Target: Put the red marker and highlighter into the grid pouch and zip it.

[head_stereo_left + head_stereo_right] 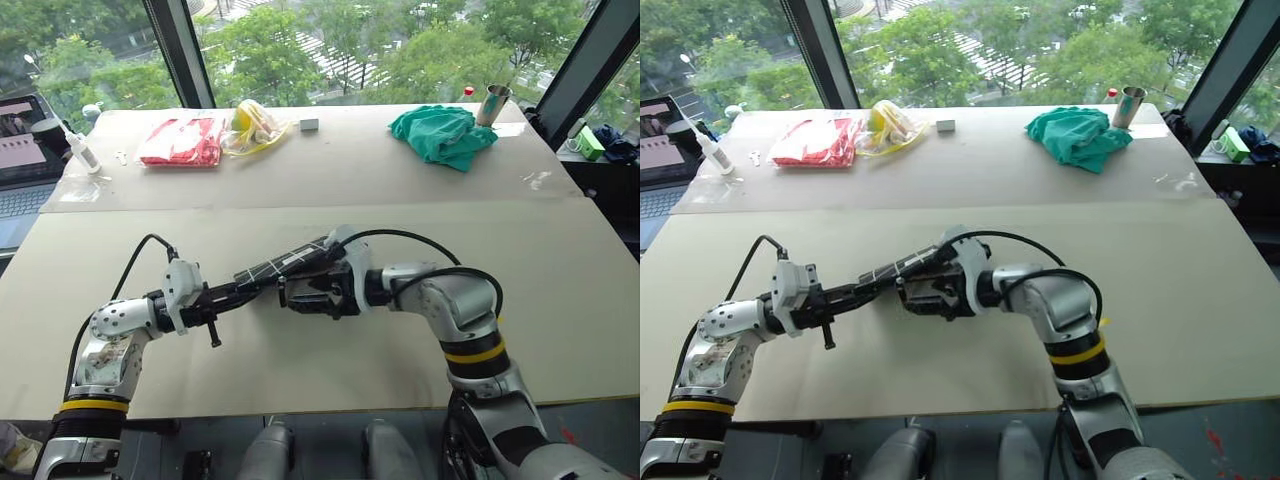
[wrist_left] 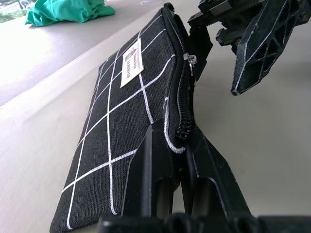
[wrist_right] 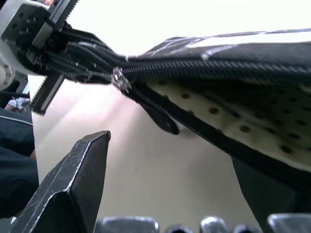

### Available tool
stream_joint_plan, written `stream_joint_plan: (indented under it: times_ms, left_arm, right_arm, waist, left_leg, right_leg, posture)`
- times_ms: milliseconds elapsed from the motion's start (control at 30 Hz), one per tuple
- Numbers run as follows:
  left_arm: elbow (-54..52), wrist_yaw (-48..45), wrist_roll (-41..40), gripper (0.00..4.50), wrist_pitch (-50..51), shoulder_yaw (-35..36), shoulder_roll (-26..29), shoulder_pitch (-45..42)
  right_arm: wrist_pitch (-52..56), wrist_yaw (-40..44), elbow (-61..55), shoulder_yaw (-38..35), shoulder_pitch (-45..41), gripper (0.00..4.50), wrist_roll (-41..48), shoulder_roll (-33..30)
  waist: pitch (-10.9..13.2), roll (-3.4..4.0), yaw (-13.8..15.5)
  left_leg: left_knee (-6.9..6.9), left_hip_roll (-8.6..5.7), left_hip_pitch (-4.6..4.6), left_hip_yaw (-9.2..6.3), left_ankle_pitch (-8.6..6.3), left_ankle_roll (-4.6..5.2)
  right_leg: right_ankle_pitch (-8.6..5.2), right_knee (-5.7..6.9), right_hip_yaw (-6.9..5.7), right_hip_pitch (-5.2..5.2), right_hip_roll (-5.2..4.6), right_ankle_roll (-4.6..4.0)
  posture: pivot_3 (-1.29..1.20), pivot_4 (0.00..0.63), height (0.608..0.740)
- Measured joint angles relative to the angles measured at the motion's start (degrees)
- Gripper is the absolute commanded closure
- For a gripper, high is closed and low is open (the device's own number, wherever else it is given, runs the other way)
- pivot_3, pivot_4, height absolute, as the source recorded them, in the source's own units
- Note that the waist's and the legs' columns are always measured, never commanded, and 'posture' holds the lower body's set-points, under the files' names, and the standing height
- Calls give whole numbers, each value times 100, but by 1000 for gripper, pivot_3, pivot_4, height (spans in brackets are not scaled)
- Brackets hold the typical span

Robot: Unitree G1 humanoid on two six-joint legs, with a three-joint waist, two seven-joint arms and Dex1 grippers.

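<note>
The grid pouch point(image 2: 121, 126) hangs above the counter point(image 1: 300, 370), pinched at its zipper end by the closed left tool point(image 2: 177, 145). The right tool point(image 2: 228, 43), fingers spread wide and holding nothing, sits at the pouch's far end beside the zipper pull point(image 3: 163, 119).

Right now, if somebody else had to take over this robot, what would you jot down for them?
Left hand: shut on the grid pouch, pinching its zipper edge and holding it above the table.
Right hand: open, beside the pouch's zipper pull, gripping nothing.
Pouch: partly open, dotted lining showing. I cannot see the red marker or the highlighter, so I can't tell whether they are inside.
Left: check the pens are in, then catch the pull and zip the pouch.
</note>
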Motion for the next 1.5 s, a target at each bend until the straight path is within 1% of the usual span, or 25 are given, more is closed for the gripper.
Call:
stream_joint_plan:
  times_ms: [267, 333, 367, 433, 500, 567, 700, 1233, 1333, 1433, 1500]
  left_arm:
    - [1, 14, 9, 4500, 0, -3, -3, -24]
    - [2, 14, 19, 4500, 0, -3, -4, -25]
    - [2, 14, 23, 4500, 0, -3, -5, -25]
    - [2, 15, 26, 4500, 0, -3, -7, -25]
    - [3, 16, 28, 4500, -2, -3, -10, -25]
    - [17, 19, 28, 4500, -12, -3, -15, -25]
    - [91, 37, 30, 4500, -30, -3, -44, -67]
    - [135, 50, 30, 4500, -146, 0, -69, -86]
    - [162, 49, 33, 4500, -148, -1, -71, -92]
    - [181, 42, 35, 4500, -152, -12, -75, -103]
    - [176, 27, 31, 4500, -162, -14, -77, -106]
  right_arm:
    - [64, -270, 358, -1, -395, 315, 123, 383]
    - [43, -350, 474, 0, -410, 830, 123, 413]
    - [28, -375, 499, 0, -413, 979, 123, 411]
    - [12, -380, 511, 0, -424, 1760, 129, 365]
    - [11, -370, 509, 14, -441, 2285, 167, 304]
    - [11, -347, 474, 82, -443, 3110, 220, 187]
    - [11, -252, 358, 179, -443, 4469, 282, 124]
    - [30, -224, 101, 116, -346, 4469, 663, -121]
    - [103, -80, -248, 58, -327, 4469, 834, -569]
    - [34, 331, -825, -41, -201, 4469, 1039, -1492]
    - [-61, 565, -1106, -103, -98, 4469, 1139, -1943]
  waist:
    - [0, 0, -13]
    - [0, 0, -13]
    - [0, 0, -13]
    - [0, 0, -14]
    - [0, 0, -17]
    - [0, 0, -20]
    - [0, 0, -48]
    - [0, 0, -102]
    - [0, 0, -76]
    - [0, 0, -46]
    - [0, 0, -42]
  left_leg:
    - [-1, 0, 0, 0, 0, 0]
    - [-1, 0, 0, 0, 0, 0]
    - [-1, 0, 0, 0, 0, 0]
    - [-1, 0, 0, 0, 0, 0]
    - [-1, 0, 0, 0, 0, 0]
    - [-1, 0, 0, 0, 0, 1]
    - [-1, 0, 0, -1, 0, 1]
    - [-4, 0, -2, -3, -1, 1]
    - [-2, -2, -5, -3, -1, 1]
    - [-1, -2, -9, -2, -2, 3]
    - [-2, -1, -9, 1, -3, 5]
  right_leg:
    - [0, 3, 0, -1, 0, 0]
    - [0, 3, 1, -2, 0, 0]
    - [0, 3, 0, -2, 0, 0]
    - [0, 3, 1, -2, 0, 0]
    - [0, 3, 1, -2, 0, 0]
    - [0, 3, 0, -2, 0, 0]
    - [0, 4, -1, -2, 0, 0]
    - [0, 3, -2, -3, 0, 0]
    - [0, -2, -2, -1, 0, 0]
    - [0, -7, -5, -1, 0, 0]
    - [0, -8, -7, 0, 0, 0]
  posture:
    - [0, 150, 740]
    - [0, 150, 740]
    - [0, 150, 740]
    - [0, 150, 740]
    - [0, 150, 740]
    - [0, 150, 740]
    - [0, 150, 740]
    - [0, 150, 740]
    - [0, 150, 740]
    - [0, 150, 740]
    - [0, 150, 740]
